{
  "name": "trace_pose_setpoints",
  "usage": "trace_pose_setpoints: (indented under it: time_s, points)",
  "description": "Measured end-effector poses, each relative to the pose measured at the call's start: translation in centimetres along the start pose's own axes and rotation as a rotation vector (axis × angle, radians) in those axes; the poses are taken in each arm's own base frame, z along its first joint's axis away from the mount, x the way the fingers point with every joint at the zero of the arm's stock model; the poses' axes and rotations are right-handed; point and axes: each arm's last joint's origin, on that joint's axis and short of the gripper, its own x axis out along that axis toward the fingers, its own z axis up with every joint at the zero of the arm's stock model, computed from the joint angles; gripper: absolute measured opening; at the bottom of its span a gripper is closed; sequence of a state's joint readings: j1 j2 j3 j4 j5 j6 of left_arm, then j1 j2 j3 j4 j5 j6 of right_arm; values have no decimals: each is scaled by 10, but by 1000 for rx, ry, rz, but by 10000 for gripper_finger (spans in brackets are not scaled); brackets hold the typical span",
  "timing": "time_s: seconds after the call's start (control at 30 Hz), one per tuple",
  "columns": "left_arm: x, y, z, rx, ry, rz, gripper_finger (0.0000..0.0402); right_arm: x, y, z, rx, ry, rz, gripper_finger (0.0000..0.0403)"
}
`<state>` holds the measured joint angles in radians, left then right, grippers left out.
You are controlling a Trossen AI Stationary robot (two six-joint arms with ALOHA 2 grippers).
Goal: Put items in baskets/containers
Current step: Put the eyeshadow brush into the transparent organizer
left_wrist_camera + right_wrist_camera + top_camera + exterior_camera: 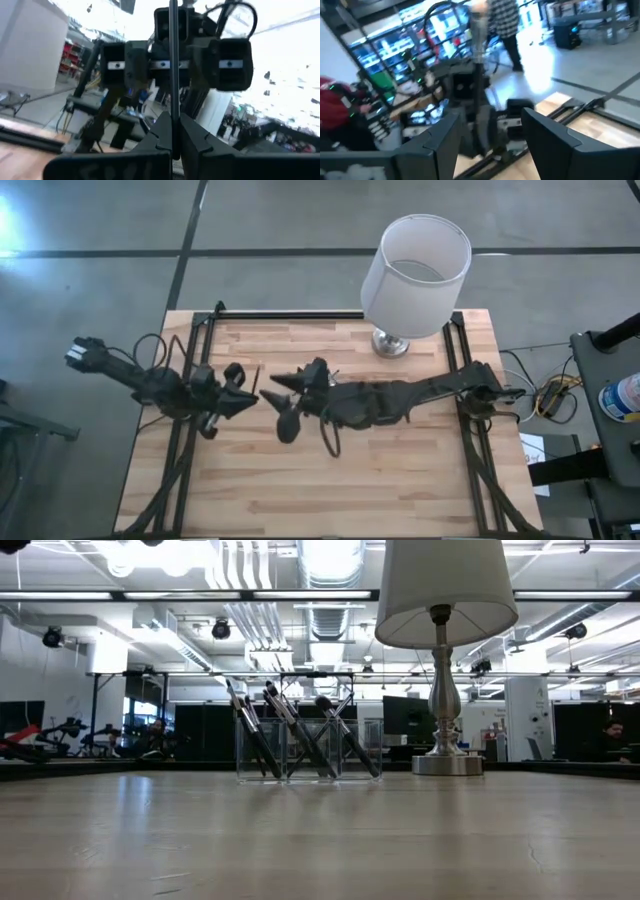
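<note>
My left gripper (249, 392) (173, 137) is above the table's left middle, pointing right, shut on one thin stick (257, 378) (173, 60). My right gripper (283, 404) (490, 135) faces it, open. Its two fingers stand a little to the right of that stick (479, 85) without touching it. The clear container (310, 752) stands on the table in the low view. Several dark-ended sticks (275, 725) lean inside it. In the high view the right arm hides most of the container. Neither arm shows in the low view. My left gripper pinches the stick between its two fingers, on the shaft (173, 117) a little way along its length. The fingers come level from the table's left and lie across the stick. The stick is lifted clear of the table, and most of it sticks out past the fingertips.
A white drum-shaded lamp (415, 275) (445, 660) stands on its silvery base (390, 342) at the table's far right. Black frame rails (185, 430) run along both sides of the table. People stand in the room beyond (505, 30). The table's near half (330, 490) is bare wood.
</note>
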<state>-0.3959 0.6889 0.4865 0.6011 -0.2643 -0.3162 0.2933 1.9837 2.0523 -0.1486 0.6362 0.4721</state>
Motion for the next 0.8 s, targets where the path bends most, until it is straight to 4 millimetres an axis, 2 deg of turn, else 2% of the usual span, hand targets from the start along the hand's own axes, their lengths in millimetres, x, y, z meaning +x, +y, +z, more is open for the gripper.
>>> trace_pose_setpoints:
  time_s: [0.2,0.37,0.57,0.8]
  points:
    - [12,9,-2,-9,17,-17,7,2,-1,-2,-11,0,-17,203]
    - [25,15,-2,1,50,-52,7,6,-8,5,5,-25,-38,203]
    - [38,13,2,24,66,-95,7,8,-10,6,5,-25,-42,203]
    - [35,18,2,61,73,-61,7,5,-14,10,-11,-26,-90,203]
